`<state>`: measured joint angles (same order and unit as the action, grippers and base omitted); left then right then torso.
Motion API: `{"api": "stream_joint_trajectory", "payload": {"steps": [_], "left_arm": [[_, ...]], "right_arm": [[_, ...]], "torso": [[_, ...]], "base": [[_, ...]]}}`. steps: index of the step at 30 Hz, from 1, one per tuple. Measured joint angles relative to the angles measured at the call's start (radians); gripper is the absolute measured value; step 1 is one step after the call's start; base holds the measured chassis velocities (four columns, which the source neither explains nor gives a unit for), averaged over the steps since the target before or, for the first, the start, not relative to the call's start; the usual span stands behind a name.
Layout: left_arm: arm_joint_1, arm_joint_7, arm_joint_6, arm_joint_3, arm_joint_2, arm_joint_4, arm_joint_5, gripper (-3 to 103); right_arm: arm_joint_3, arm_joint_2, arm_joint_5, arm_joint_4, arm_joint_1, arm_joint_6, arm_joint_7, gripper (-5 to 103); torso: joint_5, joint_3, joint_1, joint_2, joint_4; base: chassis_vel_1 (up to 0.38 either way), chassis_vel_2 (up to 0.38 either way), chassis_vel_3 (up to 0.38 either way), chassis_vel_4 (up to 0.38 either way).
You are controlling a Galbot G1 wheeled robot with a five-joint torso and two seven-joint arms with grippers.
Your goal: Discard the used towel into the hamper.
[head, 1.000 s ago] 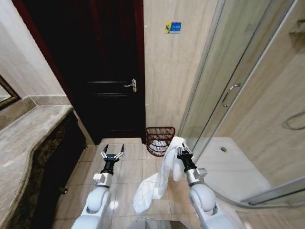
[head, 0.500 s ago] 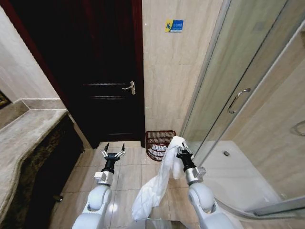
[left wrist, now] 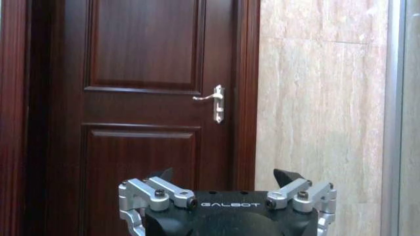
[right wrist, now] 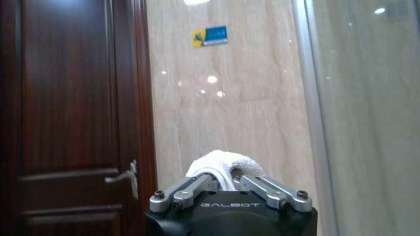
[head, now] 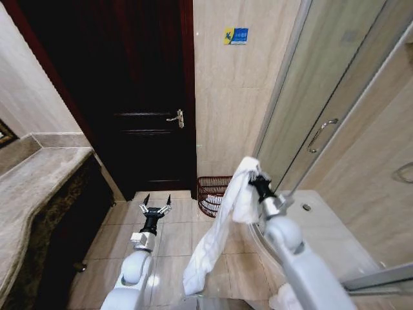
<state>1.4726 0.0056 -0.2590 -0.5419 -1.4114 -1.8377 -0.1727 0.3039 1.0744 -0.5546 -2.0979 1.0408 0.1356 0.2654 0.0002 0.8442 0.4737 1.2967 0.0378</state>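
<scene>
A white towel [head: 216, 239] hangs long and limp from my right gripper [head: 254, 175], which is shut on its top end and held high, above and just right of the hamper. In the right wrist view the towel [right wrist: 221, 165] bulges between the closed fingers. The hamper [head: 211, 191], a small dark red-brown wire basket, stands on the floor against the tiled wall beside the door, with something white inside; the towel covers its right part. My left gripper [head: 155, 203] is open, well above the floor tiles left of the hamper, and it [left wrist: 226, 177] faces the door.
A dark wooden door [head: 139, 97] with a metal handle [head: 177, 118] is straight ahead. A glass shower enclosure [head: 310, 129] with a raised white base [head: 322, 219] fills the right side. A stone counter [head: 32, 194] runs along the left. Tiled floor lies between.
My right arm has lifted the towel upward and a little to the right. The left arm has stayed where it was. The camera shifted slightly earlier on.
</scene>
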Motion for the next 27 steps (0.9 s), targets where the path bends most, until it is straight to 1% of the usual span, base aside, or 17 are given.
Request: {"api": "stream_joint_trajectory", "payload": {"steps": [2,3,6,7,11,12,14,15,16,18,19,20,22,23,25,27], "left_arm": [[-0.001,0.000,0.005,-0.004,-0.001,0.000,0.006,100],[-0.001,0.000,0.005,-0.004,-0.001,0.000,0.006,100],[0.002,-0.009,0.025,-0.014,-0.009,-0.021,0.008,100],[0.002,-0.009,0.025,-0.014,-0.009,-0.021,0.008,100],[0.003,-0.027,0.056,-0.014,-0.013,-0.054,0.010,100],[0.003,-0.027,0.056,-0.014,-0.013,-0.054,0.010,100],[0.000,-0.039,0.070,-0.008,-0.017,-0.068,0.016,100],[0.000,-0.039,0.070,-0.008,-0.017,-0.068,0.016,100],[-0.004,-0.059,0.074,-0.002,-0.030,-0.077,0.026,100],[-0.004,-0.063,0.077,-0.002,-0.041,-0.081,0.032,100],[-0.003,-0.069,0.088,-0.004,-0.087,-0.098,0.049,100],[0.003,-0.072,0.093,-0.003,-0.097,-0.110,0.054,100],[0.010,-0.069,0.090,-0.008,-0.095,-0.115,0.066,100],[0.010,-0.069,0.090,-0.008,-0.095,-0.115,0.066,100],[0.023,-0.069,0.086,-0.019,-0.086,-0.122,0.067,100],[0.036,-0.070,0.084,-0.030,-0.076,-0.130,0.067,100]], "right_arm": [[-0.013,-0.028,-0.045,-0.008,-0.051,0.018,0.006,7],[-0.013,-0.028,-0.045,-0.008,-0.051,0.018,0.006,7],[-0.025,-0.053,-0.120,-0.019,-0.146,0.050,0.038,7],[-0.025,-0.053,-0.120,-0.019,-0.146,0.050,0.038,7],[-0.025,-0.089,-0.211,-0.034,-0.245,0.082,0.088,7],[-0.025,-0.089,-0.211,-0.034,-0.245,0.082,0.088,7],[-0.022,-0.109,-0.260,-0.045,-0.294,0.100,0.112,7],[-0.022,-0.109,-0.260,-0.045,-0.294,0.100,0.112,7],[-0.017,-0.124,-0.303,-0.051,-0.329,0.111,0.123,7],[-0.016,-0.130,-0.317,-0.051,-0.341,0.115,0.127,7],[-0.015,-0.153,-0.357,-0.045,-0.384,0.122,0.138,7],[-0.017,-0.182,-0.407,-0.028,-0.440,0.132,0.142,7],[-0.028,-0.201,-0.452,-0.006,-0.508,0.146,0.148,7],[-0.028,-0.201,-0.452,-0.006,-0.508,0.146,0.148,7],[-0.037,-0.212,-0.486,0.030,-0.596,0.168,0.144,7],[-0.043,-0.216,-0.498,0.057,-0.655,0.181,0.130,7]], "torso": [[0.0000,0.000,0.000,0.000,-0.0001],[0.0000,0.000,0.000,0.000,-0.0001],[0.0001,0.000,0.000,0.000,0.0002],[0.0001,0.000,0.000,0.000,0.0002],[0.0000,0.000,0.000,0.000,0.0001],[0.0000,0.000,0.000,0.000,0.0001],[-0.0002,0.000,0.000,0.000,0.0001],[-0.0002,0.000,0.000,0.000,0.0001],[0.0000,0.000,0.000,0.000,-0.0001],[0.0005,0.000,0.000,0.000,-0.0002],[-0.0005,0.000,0.000,0.000,0.0001],[0.0003,0.000,0.000,0.000,-0.0002],[-0.0001,0.000,0.000,0.000,-0.0001],[-0.0001,0.000,0.000,0.000,-0.0001],[-0.0001,0.000,0.000,0.000,0.0000],[-0.0002,0.000,0.000,0.000,0.0003]], "base": [[0.000,0.000,0.000,0.000],[0.000,0.000,0.000,0.000],[0.000,0.000,0.000,0.000],[0.000,0.000,0.000,0.000],[0.000,0.000,0.000,0.000],[0.000,0.000,0.000,0.000],[0.000,0.000,0.000,0.000],[0.000,0.000,0.000,0.000],[0.000,0.000,0.000,0.000],[0.000,0.000,0.000,0.000],[0.000,0.000,0.000,0.000],[0.000,0.000,0.000,0.000],[0.000,0.000,0.000,0.000],[0.000,0.000,0.000,0.000],[0.000,0.000,0.000,0.000],[0.000,0.000,0.000,0.000]]}}
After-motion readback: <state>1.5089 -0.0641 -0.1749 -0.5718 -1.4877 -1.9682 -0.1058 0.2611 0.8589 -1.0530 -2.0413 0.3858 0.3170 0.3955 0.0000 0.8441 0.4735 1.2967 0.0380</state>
